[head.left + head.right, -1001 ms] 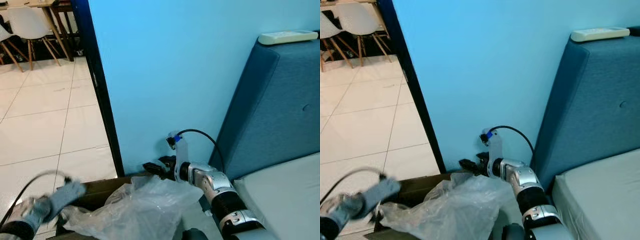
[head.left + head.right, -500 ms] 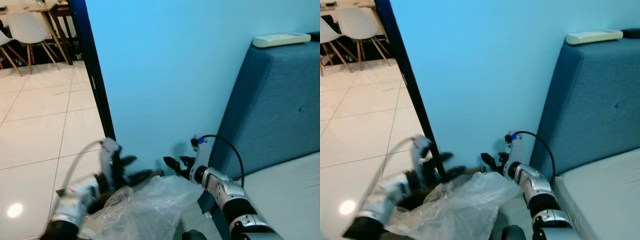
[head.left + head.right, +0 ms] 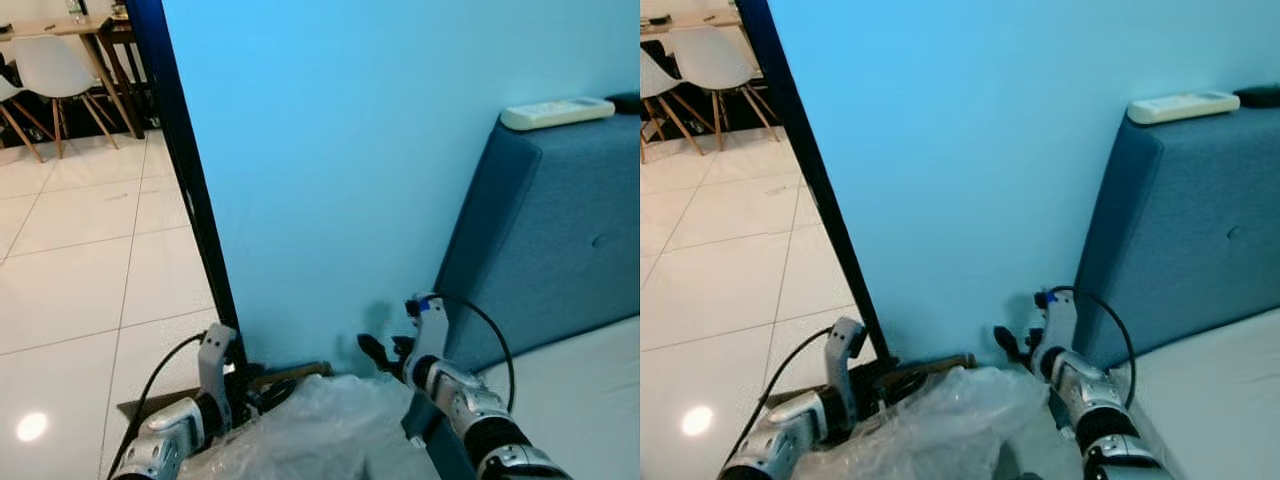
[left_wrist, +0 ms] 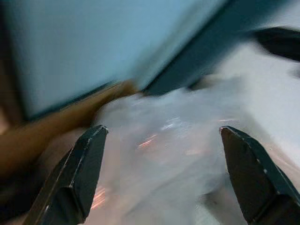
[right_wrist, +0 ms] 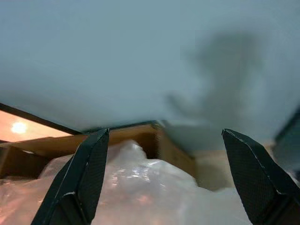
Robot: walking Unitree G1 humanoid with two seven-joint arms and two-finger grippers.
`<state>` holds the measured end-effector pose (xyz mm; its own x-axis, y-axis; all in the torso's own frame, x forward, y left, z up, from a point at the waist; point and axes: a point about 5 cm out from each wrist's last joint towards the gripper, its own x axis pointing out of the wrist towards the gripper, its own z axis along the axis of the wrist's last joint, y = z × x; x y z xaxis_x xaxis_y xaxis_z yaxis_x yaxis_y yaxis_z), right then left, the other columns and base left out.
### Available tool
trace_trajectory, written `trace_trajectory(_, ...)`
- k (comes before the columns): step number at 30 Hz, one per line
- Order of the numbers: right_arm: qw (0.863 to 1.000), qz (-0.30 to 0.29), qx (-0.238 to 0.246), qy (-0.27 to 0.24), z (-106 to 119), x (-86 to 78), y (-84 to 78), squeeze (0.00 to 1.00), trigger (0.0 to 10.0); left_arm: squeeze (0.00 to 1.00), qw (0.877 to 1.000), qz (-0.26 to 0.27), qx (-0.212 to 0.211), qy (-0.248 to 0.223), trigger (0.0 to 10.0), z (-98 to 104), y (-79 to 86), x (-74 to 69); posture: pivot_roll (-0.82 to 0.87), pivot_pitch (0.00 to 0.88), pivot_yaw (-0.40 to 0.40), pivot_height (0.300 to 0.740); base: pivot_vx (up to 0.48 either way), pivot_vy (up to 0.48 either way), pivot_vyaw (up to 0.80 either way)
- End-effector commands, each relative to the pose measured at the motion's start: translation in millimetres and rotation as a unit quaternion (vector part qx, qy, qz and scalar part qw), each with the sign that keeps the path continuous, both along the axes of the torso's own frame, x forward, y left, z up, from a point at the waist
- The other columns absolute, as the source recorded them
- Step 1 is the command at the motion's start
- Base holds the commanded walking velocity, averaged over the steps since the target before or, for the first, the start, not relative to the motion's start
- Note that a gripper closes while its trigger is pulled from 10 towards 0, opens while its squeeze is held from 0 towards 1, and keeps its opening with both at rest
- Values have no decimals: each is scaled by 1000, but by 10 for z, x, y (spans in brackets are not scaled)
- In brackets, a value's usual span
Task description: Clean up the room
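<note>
Clear plastic bag (image 3: pixel 940 425) lies between both spread end effectors.

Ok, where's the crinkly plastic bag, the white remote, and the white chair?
plastic bag (image 3: pixel 940 425), right eye view, on the middle of its crumpled clear film.
white remote (image 3: pixel 556 112), left eye view, on the middle of its top face.
white chair (image 3: pixel 50 66), left eye view, on the seat shell.
</note>
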<state>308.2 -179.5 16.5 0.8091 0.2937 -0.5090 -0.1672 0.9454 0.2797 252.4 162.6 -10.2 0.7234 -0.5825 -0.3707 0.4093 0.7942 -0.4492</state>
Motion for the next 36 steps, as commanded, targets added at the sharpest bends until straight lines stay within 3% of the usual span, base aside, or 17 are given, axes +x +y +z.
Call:
trace_trajectory(1, 1000, -6, -17, 14, -83, -65, -28, 0, 10000, 0, 999, 36, 8, 24, 10000, -119, 68, -89, -63, 0, -17, 690, 0, 0, 0)
trace_trajectory(7, 1000, -8, -23, 20, -113, -90, -43, 0, 10000, 0, 998, 53, 15, 36, 10000, -182, 98, -142, -66, 0, -17, 695, 0, 0, 0)
trace_trajectory(8, 999, -10, -36, 31, -163, -134, -69, 0, 10000, 0, 995, 71, 34, 65, 10000, -304, 126, -264, -66, 0, -20, 700, -274, 0, 0)
trace_trajectory(10, 999, -10, -36, 31, -163, -134, -69, 0, 10000, 0, 995, 71, 34, 65, 10000, -304, 126, -264, -66, 0, -20, 700, -274, 0, 0)
trace_trajectory(12, 993, 3, -96, 72, -327, -283, -102, 0, 10000, 0, 985, 106, 61, 124, 10000, -515, 168, -518, -60, 0, -23, 700, -444, 0, 0)
trace_trajectory(18, 978, 2, -169, 121, -526, -498, -177, 0, 10000, 0, 971, 147, 78, 174, 10000, -652, 225, -689, -54, 0, -24, 700, -479, 0, 0)
trace_trajectory(27, 969, -10, -193, 154, -640, -645, -219, 0, 10000, 0, 961, 151, 95, 211, 10000, -737, 193, -802, -62, 0, -22, 700, -480, 0, 0)
trace_trajectory(36, 966, -17, -204, 160, -665, -679, -234, 0, 10000, 0, 955, 162, 96, 229, 10000, -779, 146, -854, -68, 0, -21, 700, -480, 0, 0)
